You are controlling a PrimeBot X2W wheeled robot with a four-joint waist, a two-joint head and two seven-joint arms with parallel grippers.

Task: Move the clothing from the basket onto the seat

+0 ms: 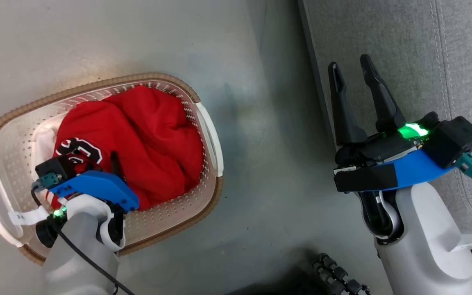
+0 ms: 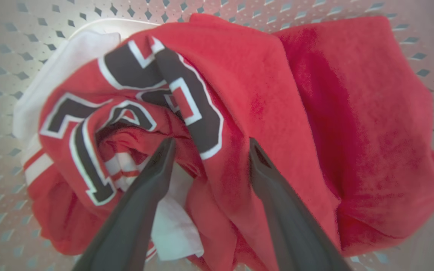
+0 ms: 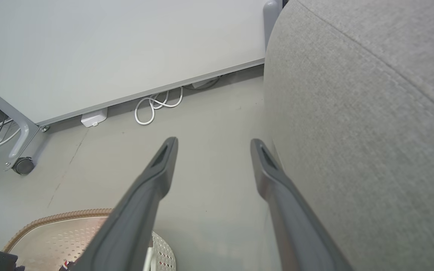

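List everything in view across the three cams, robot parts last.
clothing: several, red and white, one with black-and-white lettering, piled in the basket
basket: one, cream with brown rim, on the floor left of the seat
seat: one, light grey, right side of head view
floor: one, grey, under basket and seat
panel: one, white, beyond the floor in right wrist view
cable: one coil, white, at the panel's foot
adapter box: one, white, left of the cable
caster: one, dark, on a grey frame leg
ribbed hose: one, black, bottom of head view
left gripper: one, dark, jaws open over the clothing
right gripper: one, dark, jaws open by the seat's edge
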